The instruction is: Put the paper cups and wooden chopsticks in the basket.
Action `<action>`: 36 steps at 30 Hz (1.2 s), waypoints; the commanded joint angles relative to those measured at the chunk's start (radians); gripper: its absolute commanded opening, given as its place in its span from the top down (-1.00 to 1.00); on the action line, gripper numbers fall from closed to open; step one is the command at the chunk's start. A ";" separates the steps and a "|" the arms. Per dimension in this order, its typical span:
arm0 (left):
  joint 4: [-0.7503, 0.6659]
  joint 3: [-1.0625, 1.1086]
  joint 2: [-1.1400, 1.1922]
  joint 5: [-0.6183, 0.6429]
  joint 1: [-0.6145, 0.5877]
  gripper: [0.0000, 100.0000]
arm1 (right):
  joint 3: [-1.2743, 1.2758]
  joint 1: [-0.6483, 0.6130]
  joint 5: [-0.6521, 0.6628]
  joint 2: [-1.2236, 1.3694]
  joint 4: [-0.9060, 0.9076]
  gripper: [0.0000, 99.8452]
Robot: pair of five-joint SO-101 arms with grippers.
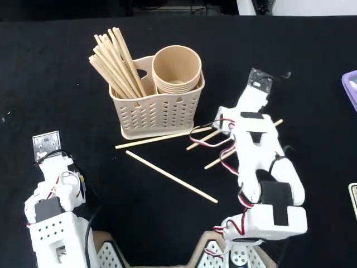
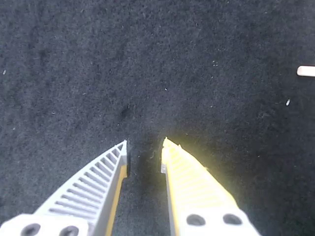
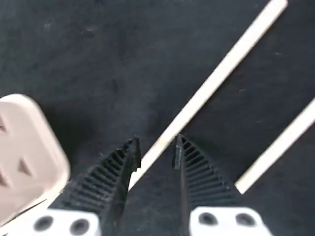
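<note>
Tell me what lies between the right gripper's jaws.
A wooden chopstick runs through the gap between the open jaws of the right gripper, not yet clamped, as the right wrist view shows.

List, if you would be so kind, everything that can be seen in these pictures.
Beige perforated plastic basket: one, beige, mid-table toward the far side.
Tan paper cups: one nested stack, number unclear, tan, in the basket compartment on the right arm's side.
Bundled wooden chopsticks: one bundle, pale wood, leaning in the other compartment.
Loose wooden chopsticks: four visible, pale wood, on the cloth in front of the basket, two partly under the right arm.
Purple object: one, purple, cut off at the table's edge.
Black cloth table: one, black.
Left gripper: one, white and yellow fingers, open above bare cloth.
Right gripper: one, black fingers, open astride a loose chopstick.
</note>
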 commanded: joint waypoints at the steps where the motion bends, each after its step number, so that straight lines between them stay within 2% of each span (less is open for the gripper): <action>1: -0.017 -0.007 -0.011 0.009 -0.007 0.75 | -0.047 -0.025 -0.060 -0.005 -0.018 0.77; 4: -0.017 -0.007 -0.011 0.009 -0.007 0.75 | -0.047 -0.020 -0.167 -0.004 -0.018 0.77; 7: -0.017 -0.007 -0.011 0.009 -0.007 0.75 | -0.047 -0.041 -0.196 -0.004 -0.031 0.77; 14: -0.017 -0.007 -0.011 0.009 -0.007 0.75 | -0.041 -0.064 -0.193 0.005 -0.124 0.77; 22: -0.017 -0.007 -0.011 0.009 -0.007 0.75 | -0.035 -0.098 -0.187 0.007 -0.123 0.77; 27: -0.017 -0.007 -0.011 0.009 -0.007 0.75 | 0.005 -0.176 -0.086 0.007 -0.123 0.77; 36: -0.017 -0.007 -0.011 0.009 -0.007 0.75 | 0.022 -0.181 -0.084 0.005 -0.124 0.77</action>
